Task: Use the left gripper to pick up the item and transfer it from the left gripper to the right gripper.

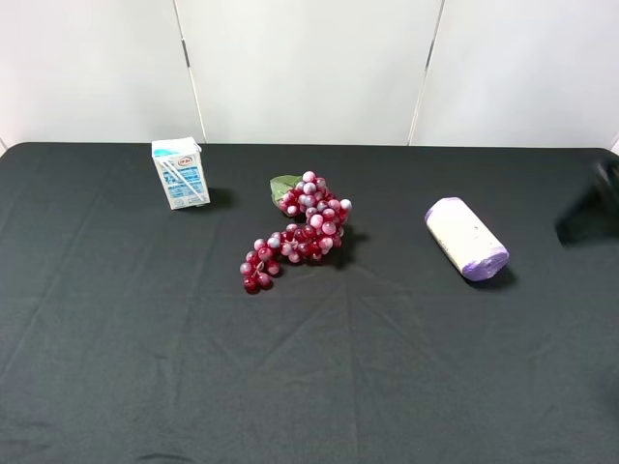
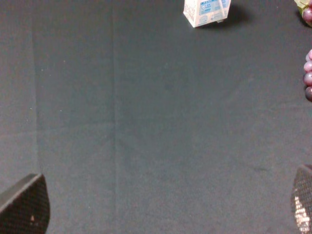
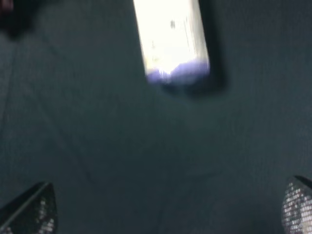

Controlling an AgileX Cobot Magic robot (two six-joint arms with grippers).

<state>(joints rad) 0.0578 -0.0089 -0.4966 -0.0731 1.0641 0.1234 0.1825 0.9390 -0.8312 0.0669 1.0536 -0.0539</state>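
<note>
The item [image 1: 465, 237], a cream-white cylinder with purple ends, lies on its side on the black cloth at the right. It also shows, blurred, in the right wrist view [image 3: 170, 41], ahead of my right gripper [image 3: 168, 209], which is open and empty and well apart from it. My right arm [image 1: 605, 196] is a dark blur at the right edge of the exterior view. My left gripper [image 2: 165, 209] is open and empty above bare cloth. It is out of the exterior view. The item is not in the left wrist view.
A small white-blue drink carton [image 1: 181, 173] stands at the back left, and also shows in the left wrist view [image 2: 205, 11]. A red grape bunch [image 1: 302, 232] lies mid-table, its edge in the left wrist view [image 2: 308, 73]. Black cloth [image 1: 290, 377] covers the table.
</note>
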